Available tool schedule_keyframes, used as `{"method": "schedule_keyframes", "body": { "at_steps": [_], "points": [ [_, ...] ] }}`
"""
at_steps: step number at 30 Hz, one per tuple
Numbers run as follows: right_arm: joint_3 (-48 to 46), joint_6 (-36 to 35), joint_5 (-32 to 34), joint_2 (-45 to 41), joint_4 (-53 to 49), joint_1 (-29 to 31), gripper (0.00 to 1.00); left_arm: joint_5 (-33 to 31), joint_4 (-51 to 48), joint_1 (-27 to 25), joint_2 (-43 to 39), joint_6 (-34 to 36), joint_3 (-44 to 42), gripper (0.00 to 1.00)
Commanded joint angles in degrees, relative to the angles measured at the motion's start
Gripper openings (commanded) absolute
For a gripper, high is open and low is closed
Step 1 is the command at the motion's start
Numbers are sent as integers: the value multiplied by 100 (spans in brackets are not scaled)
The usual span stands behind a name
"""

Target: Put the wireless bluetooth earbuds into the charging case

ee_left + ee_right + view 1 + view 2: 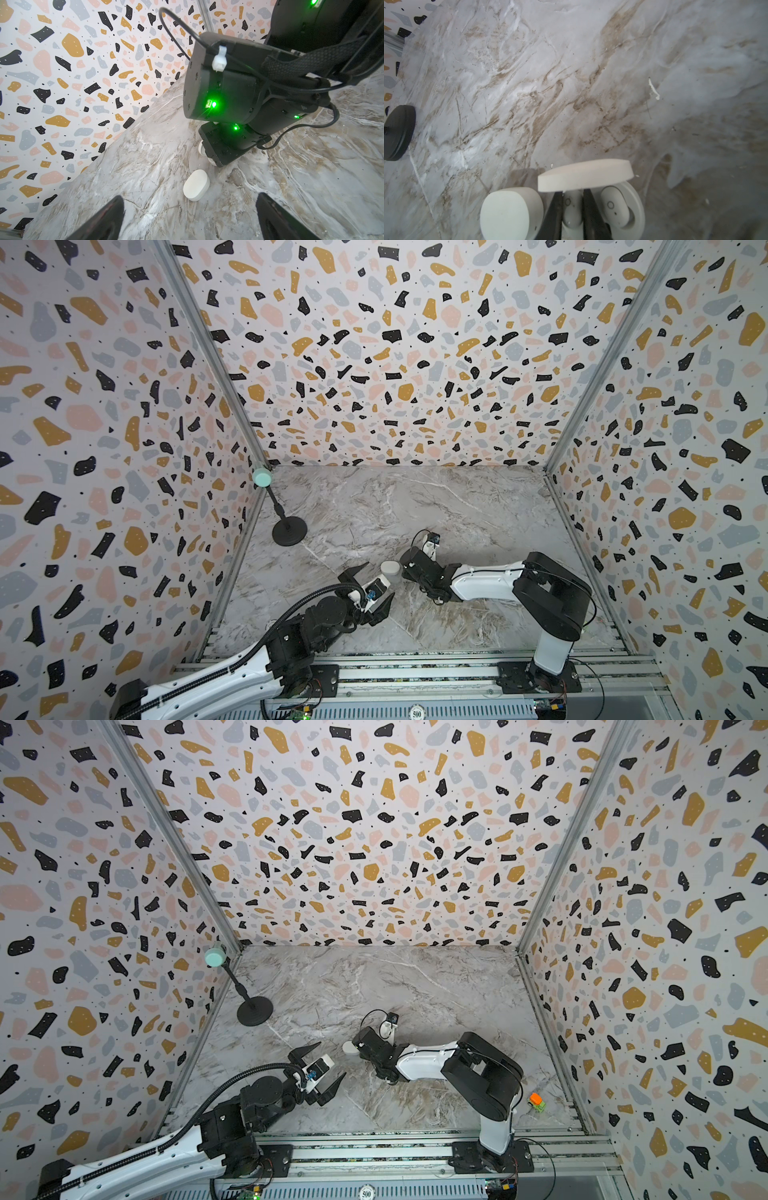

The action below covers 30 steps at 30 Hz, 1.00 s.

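In the right wrist view the charging case [636,209] lies open with its lid [585,174] raised. One white earbud [614,207] sits in a slot. My right gripper [572,194] is shut on a second earbud [572,207] at the neighbouring slot; whether it is seated I cannot tell. A closed white case [510,214] stands right beside it, also seen in both top views [390,568] [348,1048]. My left gripper [190,224] hangs open and empty a little short of that closed case [196,185], and shows in both top views [379,580] [332,1058].
A black microphone stand [289,531] with a mint head [262,477] stands at the back left of the marble table [457,510]. A small orange and green object [536,1102] lies near the right wall. Patterned walls close in three sides.
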Motion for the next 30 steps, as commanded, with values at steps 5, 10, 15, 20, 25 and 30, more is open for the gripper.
{"method": "schedule_keyframes", "body": {
  "at_steps": [5,10,15,20,25,30],
  "points": [
    [-49,99,29,-43,-86,-9,9,33,248,32,-11,-44,2,100],
    [-58,131,27,-50,-111,-15,12,39,251,37,-3,-47,4,100],
    [-54,171,27,-77,-149,-6,16,62,253,41,8,-63,12,100],
    [-64,222,54,-130,-197,-6,22,72,253,41,32,-62,21,100],
    [-69,238,71,-178,-228,-2,26,86,253,46,58,-66,21,100],
    [-69,265,90,-221,-269,3,28,113,249,59,93,-65,38,100]
  ]
}}
